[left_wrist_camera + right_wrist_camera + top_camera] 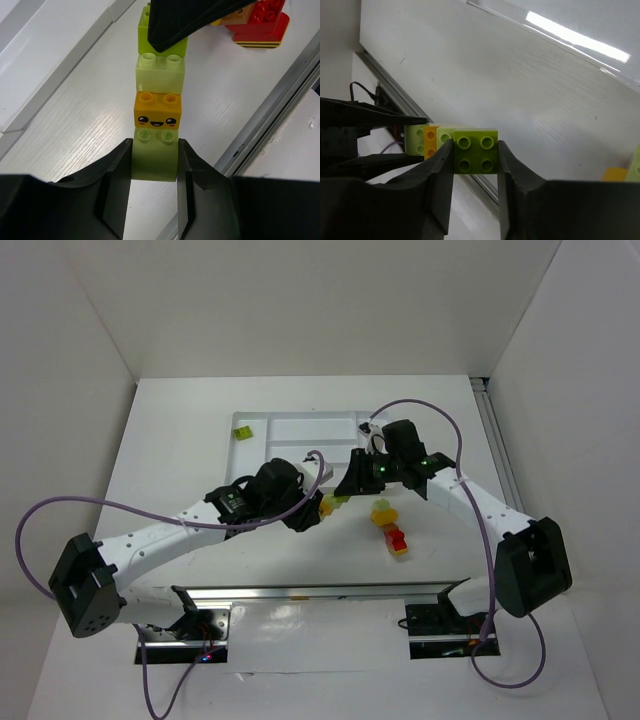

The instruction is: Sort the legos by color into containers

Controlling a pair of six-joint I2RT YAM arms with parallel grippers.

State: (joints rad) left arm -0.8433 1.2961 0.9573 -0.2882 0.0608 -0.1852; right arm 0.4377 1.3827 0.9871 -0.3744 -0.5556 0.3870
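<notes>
Legos row [334, 504], top view: is sitting between left gripper [314, 512] and right gripper [350, 488], just off the tray [300, 425].
Left wrist: left gripper is clamping the green end brick [154, 162].
Right wrist: right gripper is squeezing the lime end brick [475, 151].

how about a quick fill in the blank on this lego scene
The left gripper is shut on a green brick stuck to the orange brick with a smiling ___.
The right gripper is shut on a lime brick showing ___ studs.
A lone lime lego lies in the white tray's far-___ corner.
face; four; left
</notes>
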